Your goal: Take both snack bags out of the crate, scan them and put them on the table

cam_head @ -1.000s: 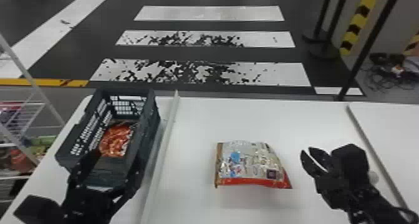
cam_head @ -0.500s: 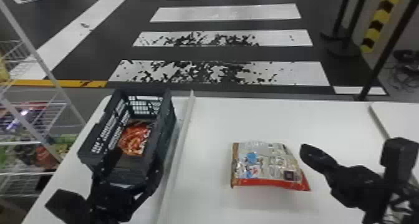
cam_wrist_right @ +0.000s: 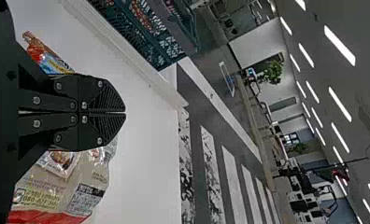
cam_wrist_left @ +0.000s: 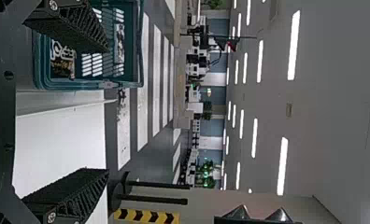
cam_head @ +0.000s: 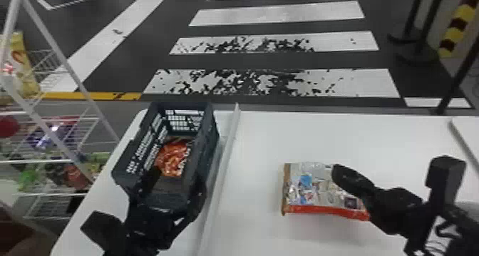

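Left end effector (cam_head: 177,182) gapes empty near the crate (cam_head: 205,141); right end effector (cam_head: 338,172), closed, empty, slants leftward.

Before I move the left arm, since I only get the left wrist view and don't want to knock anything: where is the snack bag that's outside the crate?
Observer: That snack bag lies on the table, to the robot's right of the crate.
Operator: And the right tool, open or shut?
Observer: The right tool has its fingers shut together.
Operator: Anything standing past the table's left edge?
Observer: Yes, a wire rack with packages on it.
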